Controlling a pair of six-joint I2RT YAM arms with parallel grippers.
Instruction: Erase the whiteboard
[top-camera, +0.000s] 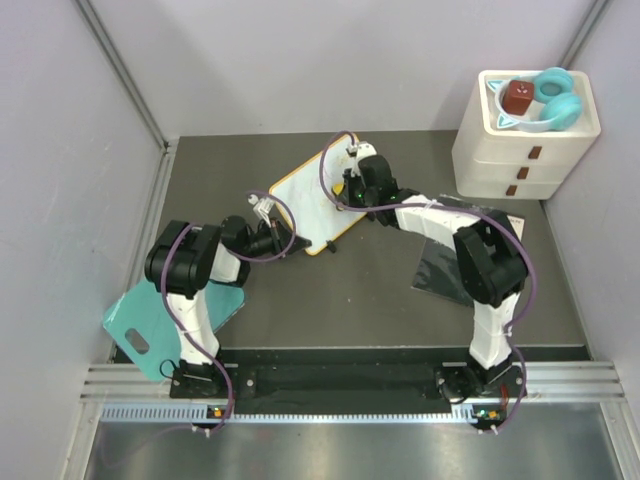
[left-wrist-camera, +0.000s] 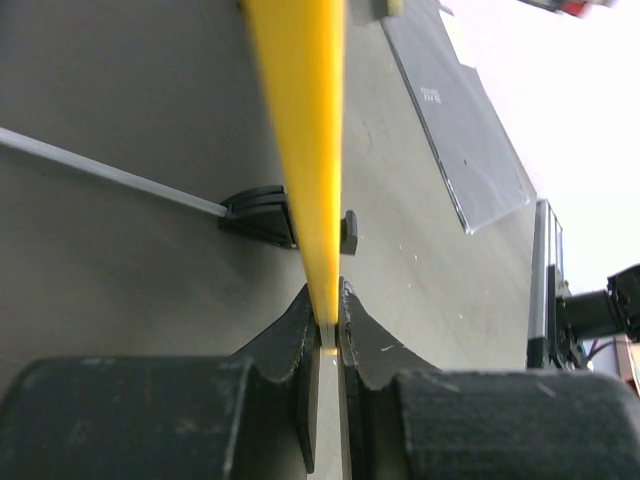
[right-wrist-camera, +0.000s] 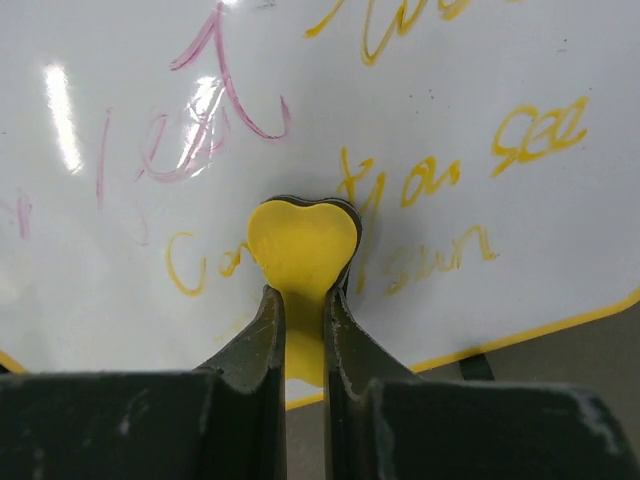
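The dark grey table (top-camera: 380, 290) is filling the middle of the top view, walled in by pale panels. A white three-drawer unit (top-camera: 520, 160) is standing in the upper right corner. A teal cutting board (top-camera: 140, 315) is lying at the lower left, partly under the left arm and hanging over the table's near edge. A dark sheet (top-camera: 440, 270) with a white label is lying right of centre, under the right arm.

The whiteboard (top-camera: 310, 200), framed in yellow-orange, is sitting just above the centre of the top view, turned diagonally. Its face is carrying yellow and pink handwriting, seen close in the right wrist view.

The left gripper (top-camera: 285, 243) is reaching in from the lower left. In its wrist view the jaws are pinching narrowly on the thin yellow frame edge (left-wrist-camera: 300, 120) at the bottom centre, with one of the board's black feet (left-wrist-camera: 262, 215) resting on the table just above the fingertips.

The right gripper (top-camera: 352, 185) is reaching over the board's upper right part. Its jaws are clamping the tail of a yellow heart-shaped eraser (right-wrist-camera: 302, 245), which is lying against the written surface near the board's lower border.

Teal headphones (top-camera: 556, 100) and a red-brown cube (top-camera: 517, 97) are sitting in the tray on top of the drawer unit.
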